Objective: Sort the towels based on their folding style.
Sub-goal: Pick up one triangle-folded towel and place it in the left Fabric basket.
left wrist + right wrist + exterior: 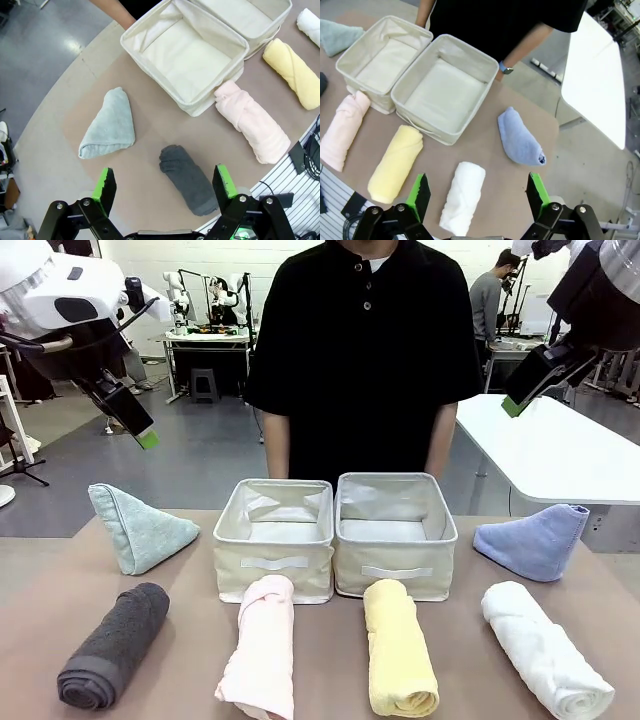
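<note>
Four rolled towels lie along the near edge: dark grey (115,645), pale pink (262,648), yellow (398,660) and white (545,648). A cone-folded grey-green towel (138,528) stands at the far left, a cone-folded light blue towel (533,540) at the far right. My left gripper (140,425) hangs open high above the left side; its wrist view shows the grey-green cone (109,126) and dark grey roll (189,179) below. My right gripper (530,380) hangs open high on the right, above the white roll (463,196) and blue cone (520,137).
Two cream fabric baskets (273,540) (394,537) stand side by side at the table's middle, with nothing in them. A person in a black shirt (365,350) stands behind them at the far edge. A white table (560,450) is off to the right.
</note>
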You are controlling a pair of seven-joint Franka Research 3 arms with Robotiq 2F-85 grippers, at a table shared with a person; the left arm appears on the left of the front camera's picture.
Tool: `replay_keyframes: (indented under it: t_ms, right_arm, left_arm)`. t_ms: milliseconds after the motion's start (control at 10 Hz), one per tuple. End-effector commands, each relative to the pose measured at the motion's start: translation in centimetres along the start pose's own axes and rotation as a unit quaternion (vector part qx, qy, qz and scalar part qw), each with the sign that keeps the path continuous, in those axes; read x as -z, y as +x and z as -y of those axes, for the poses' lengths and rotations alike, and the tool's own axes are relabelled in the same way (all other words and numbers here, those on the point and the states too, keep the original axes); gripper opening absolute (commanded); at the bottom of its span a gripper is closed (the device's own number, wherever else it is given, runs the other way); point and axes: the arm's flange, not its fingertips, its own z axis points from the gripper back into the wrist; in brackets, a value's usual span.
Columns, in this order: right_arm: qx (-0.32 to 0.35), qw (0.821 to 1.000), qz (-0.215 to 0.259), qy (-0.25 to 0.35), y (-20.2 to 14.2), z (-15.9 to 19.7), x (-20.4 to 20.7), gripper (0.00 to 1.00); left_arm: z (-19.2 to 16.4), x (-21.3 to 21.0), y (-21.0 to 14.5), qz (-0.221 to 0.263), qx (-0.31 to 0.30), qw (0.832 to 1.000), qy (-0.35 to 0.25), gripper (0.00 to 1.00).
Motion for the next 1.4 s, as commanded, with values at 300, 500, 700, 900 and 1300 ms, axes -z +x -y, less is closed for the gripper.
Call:
replay_keyframes:
  t_ms: [300,500,700,900,1300]
  right_arm:
    - [0.015,0.984,-0.011,0.177,-0.7,6.2,1.1,1.00]
    - [0.026,0.939,0.027,0.341,-2.6,13.9,0.7,1.00]
    - [0.064,0.913,0.071,0.398,-6.6,20.2,0.5,1.00]
    - [0.096,0.897,0.110,0.417,-10.4,24.3,1.0,1.00]
    - [0.116,0.881,0.195,0.414,-15.3,28.5,1.1,1.00]
  left_arm:
    - [-6.8,-0.6,-2.6,0.030,0.032,0.988,-0.149,1.00]
    - [-13.9,-2.6,-6.7,0.066,0.078,0.954,-0.282,1.00]
    - [-19.3,-4.0,-11.7,0.128,0.050,0.935,-0.326,1.00]
    - [-21.5,-3.7,-14.9,0.203,0.020,0.912,-0.356,1.00]
    - [-21.5,-2.9,-17.6,0.343,-0.037,0.888,-0.304,1.00]
